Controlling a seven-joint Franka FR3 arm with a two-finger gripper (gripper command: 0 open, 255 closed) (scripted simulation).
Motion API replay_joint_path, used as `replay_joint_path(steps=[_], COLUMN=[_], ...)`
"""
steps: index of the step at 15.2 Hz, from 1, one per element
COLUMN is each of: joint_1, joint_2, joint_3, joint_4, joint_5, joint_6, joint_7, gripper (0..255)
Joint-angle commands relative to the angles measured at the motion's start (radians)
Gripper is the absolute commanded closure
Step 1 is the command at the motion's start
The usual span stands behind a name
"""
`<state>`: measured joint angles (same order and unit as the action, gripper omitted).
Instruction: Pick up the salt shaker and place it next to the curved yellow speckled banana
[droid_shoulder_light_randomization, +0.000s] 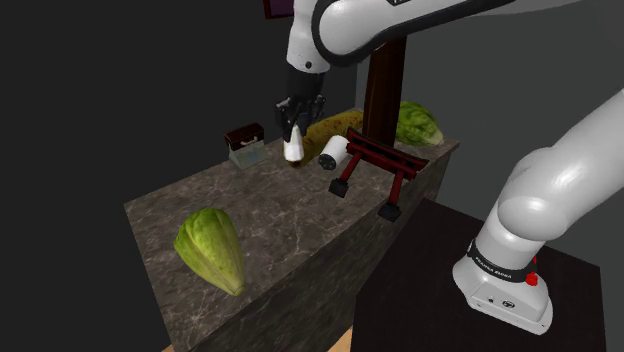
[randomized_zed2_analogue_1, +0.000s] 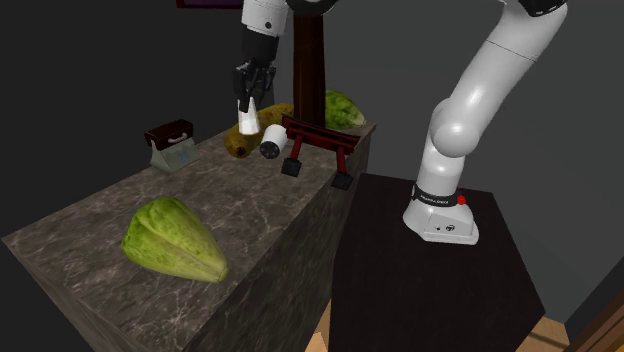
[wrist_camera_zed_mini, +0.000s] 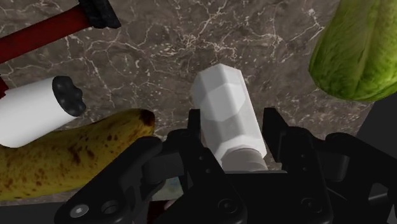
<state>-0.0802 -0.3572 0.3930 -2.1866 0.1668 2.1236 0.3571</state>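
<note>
Dark marble counter (droid_shoulder_light_randomization: 300, 230) stands before plain grey walls. At its far end the black gripper (wrist_camera_zed_mini: 232, 127) has both fingers clamped on the white salt shaker (wrist_camera_zed_mini: 226, 108), upright, just left of the speckled yellow banana (wrist_camera_zed_mini: 63, 159) in the shoulder view.

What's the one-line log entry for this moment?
phase: placing | pincer: shut on shaker | shaker: beside banana | released: no

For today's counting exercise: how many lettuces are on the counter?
2. The near lettuce lies at the front of the counter; the far lettuce sits behind the red gate. The arm may hide others.
</note>
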Motion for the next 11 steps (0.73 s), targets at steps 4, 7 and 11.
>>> replay_joint_path(steps=[4, 7, 11], joint_1=[-0.014, -0.029, -0.055], joint_2=[-0.100, -0.146, -0.192], joint_3=[-0.107, -0.171, -0.255], joint_4=[-0.098, -0.141, -0.181], joint_5=[0.029, 0.031, 0.021], joint_6=[-0.017, -0.030, -0.049], joint_7=[-0.140, -0.219, -0.320], gripper=[255, 255, 255])
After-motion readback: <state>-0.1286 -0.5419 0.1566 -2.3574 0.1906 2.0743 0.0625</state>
